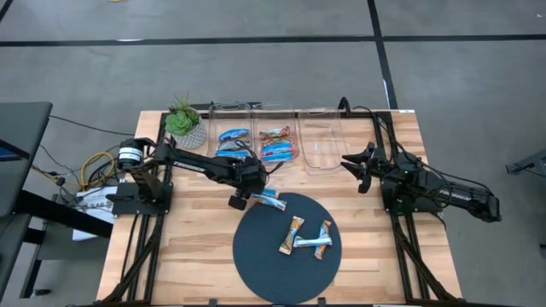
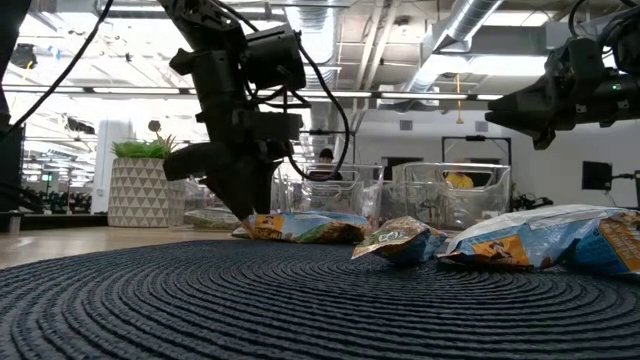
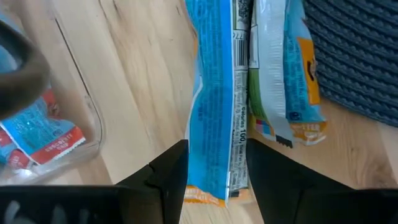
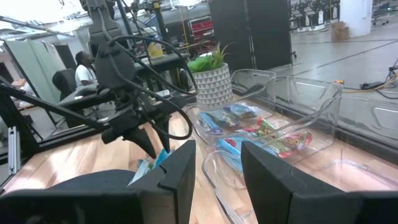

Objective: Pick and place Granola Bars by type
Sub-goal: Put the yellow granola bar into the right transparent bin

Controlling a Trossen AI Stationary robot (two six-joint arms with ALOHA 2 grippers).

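My left gripper (image 3: 214,180) narrowing around a blue granola bar (image 3: 214,93), wooden table (image 3: 143,81) beneath, dark woven mat (image 3: 354,56) just beside, right gripper (image 4: 217,171) hanging parted, bright workshop beyond.

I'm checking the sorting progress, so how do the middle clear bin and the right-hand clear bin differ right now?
The middle bin holds several wrapped bars, blue ones and a red-and-green one; the right bin holds none that the high view shows. The middle bin lies nearer the left gripper, which is down at a blue bar by the mat's edge; the right bin lies nearer the waiting right gripper. Both are clear plastic, side by side.
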